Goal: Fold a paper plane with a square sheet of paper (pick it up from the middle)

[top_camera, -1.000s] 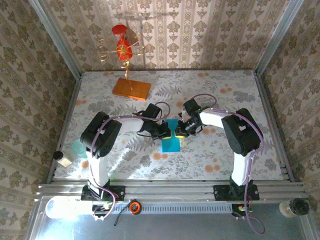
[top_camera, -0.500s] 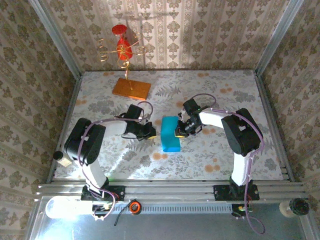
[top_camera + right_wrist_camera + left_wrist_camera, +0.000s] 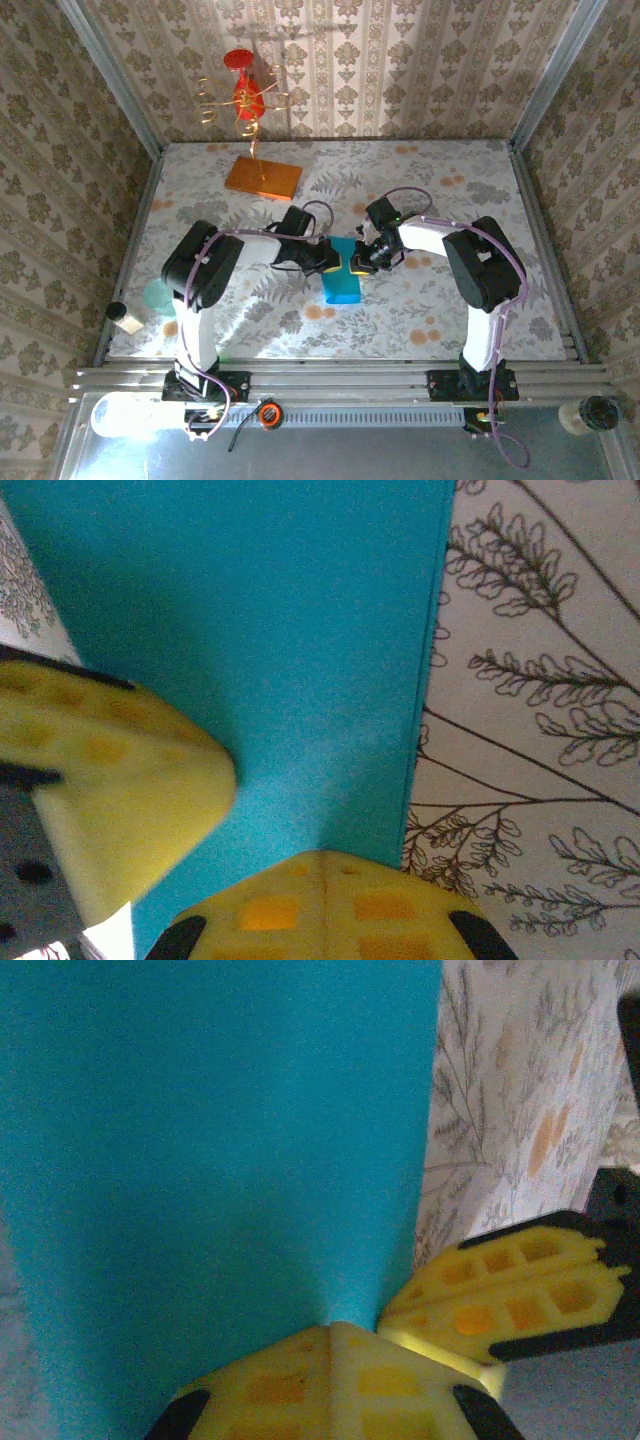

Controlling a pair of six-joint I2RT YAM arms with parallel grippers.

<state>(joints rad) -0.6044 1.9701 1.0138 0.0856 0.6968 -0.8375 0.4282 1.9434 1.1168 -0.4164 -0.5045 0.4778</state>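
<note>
The square sheet of paper (image 3: 342, 286) lies on the table's middle as a narrow cyan strip, folded over itself. My left gripper (image 3: 329, 259) comes at it from the left and my right gripper (image 3: 357, 262) from the right, meeting over its upper half. Both are shut, with their closed yellow tips resting on the paper rather than clamped on it. In the left wrist view, the left gripper (image 3: 335, 1326) touches the cyan paper (image 3: 220, 1130), with the right one's fingers (image 3: 500, 1295) beside it. The right wrist view shows the right gripper (image 3: 325, 858) on the paper (image 3: 290, 630) near its layered right edge.
An orange slab (image 3: 262, 177) lies at the back left, with a red and gold wire ornament (image 3: 245, 95) standing on it. A teal round object (image 3: 156, 295) and a small dark item (image 3: 120, 312) sit at the table's left edge. Patterned walls close three sides.
The left gripper drew back to the left off the paper, then came back onto it. The paper looked taller and raised half a second ago and now lies shorter. The right gripper stayed put.
</note>
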